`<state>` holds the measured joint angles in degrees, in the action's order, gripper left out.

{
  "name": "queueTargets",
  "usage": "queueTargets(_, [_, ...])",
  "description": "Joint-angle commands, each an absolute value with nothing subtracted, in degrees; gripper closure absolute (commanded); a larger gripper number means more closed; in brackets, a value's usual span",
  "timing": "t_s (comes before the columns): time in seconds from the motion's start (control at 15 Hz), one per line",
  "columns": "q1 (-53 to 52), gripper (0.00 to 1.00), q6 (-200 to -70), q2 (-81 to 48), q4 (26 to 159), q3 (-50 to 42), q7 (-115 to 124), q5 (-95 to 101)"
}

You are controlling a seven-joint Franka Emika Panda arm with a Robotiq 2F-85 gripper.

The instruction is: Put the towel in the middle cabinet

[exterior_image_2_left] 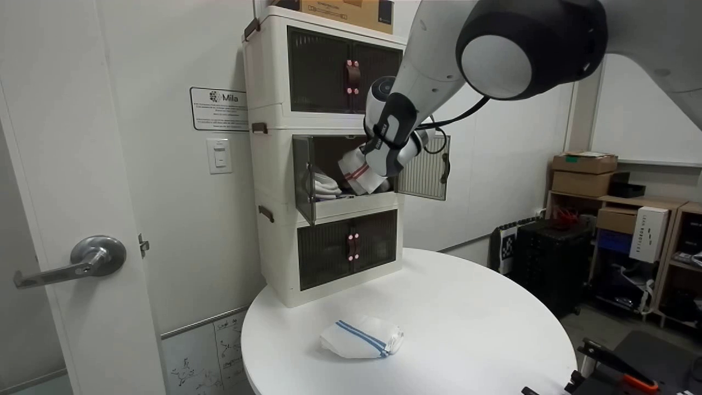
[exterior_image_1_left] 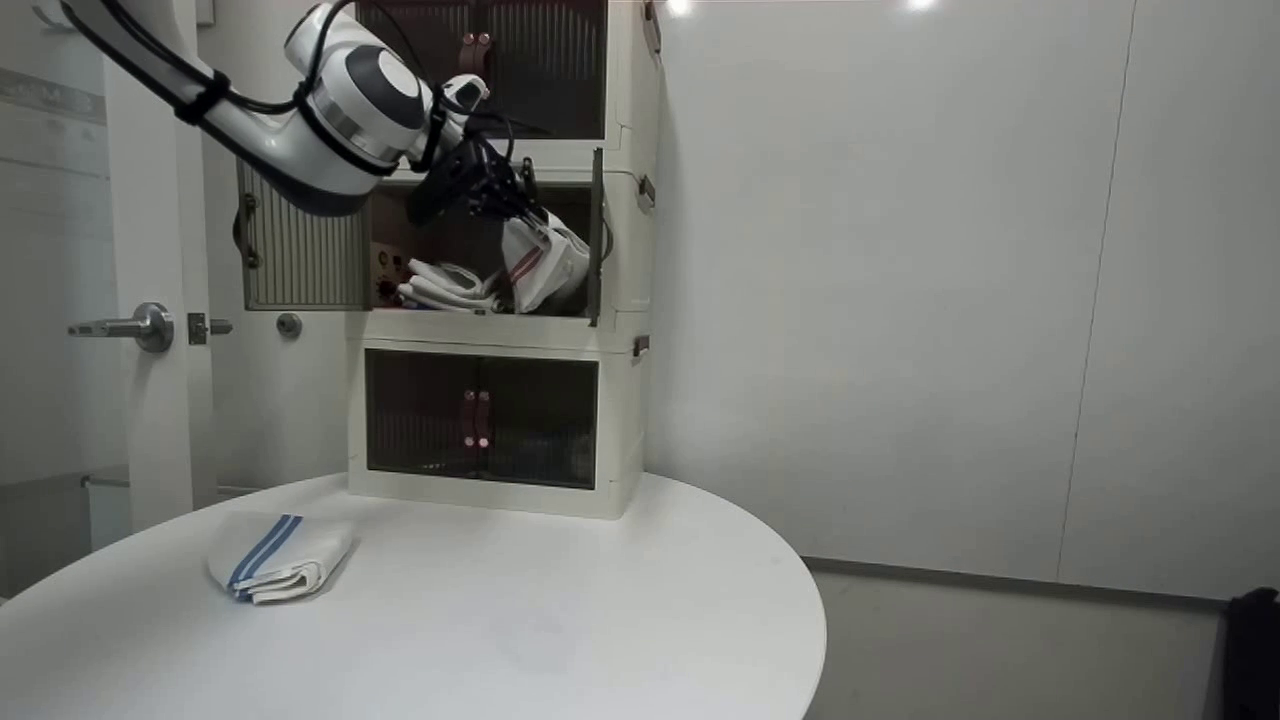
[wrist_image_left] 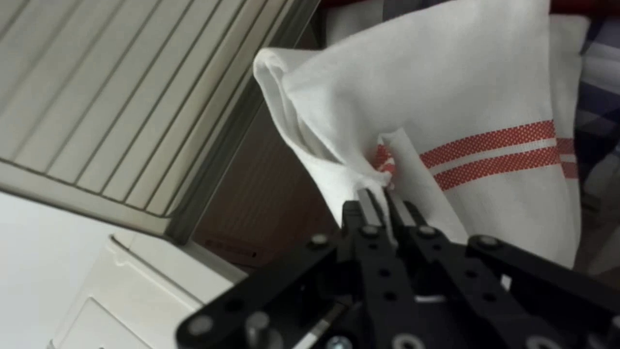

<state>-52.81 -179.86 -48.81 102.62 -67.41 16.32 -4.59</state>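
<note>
The red-striped towel (exterior_image_1_left: 547, 262) is, I judge, the one the task means. In an exterior view it hangs in the mouth of the mid cabinet (exterior_image_1_left: 480, 326), toward its 3 o'clock side; how deep inside, I can't tell. The gripper (wrist_image_left: 382, 196) reaches it from 11 o'clock and is narrow, w/ a fold of this towel pinched in it, as the wrist view shows.

Progress, in my judgement: most part is done, b/c the cabinet is accessible and the towel is at the correct level. Left to do, prob.: set it down inside, let go, back out.

Containers: in an exterior view, the mid cabinet has a ribbed door (exterior_image_1_left: 300, 262) swung out at 9 o'clock and a second door (exterior_image_1_left: 597, 240), seen edge-on, at approx. 2, just beside the towel. Inside, between 8 and 9 o'clock, lies a pile of folded white cloths (exterior_image_1_left: 447, 288); the wrist view shows also a checked cloth (wrist_image_left: 600, 77) at 2 to 3 o'clock, partly hidden by the towel. Upper cabinet (exterior_image_1_left: 632, 80) near 12 and lower cabinet (exterior_image_1_left: 480, 493) between 6 and 7 are closed, contents not readable. Between 7 and 8, a blue-striped towel (exterior_image_1_left: 285, 555) lies folded on the table (exterior_image_1_left: 560, 620); if it must go in too, I can't tell.
</note>
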Motion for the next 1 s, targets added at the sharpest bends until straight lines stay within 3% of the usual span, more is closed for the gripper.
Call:
queueTargets(0.0, [-50.1,0.92,-178.2,-51.6,97.3,-66.9,18.6,-6.4])
queueTargets(0.93, [-40.2,0.92,-177.0,-55.6,86.9,-59.0,21.2,-5.8])
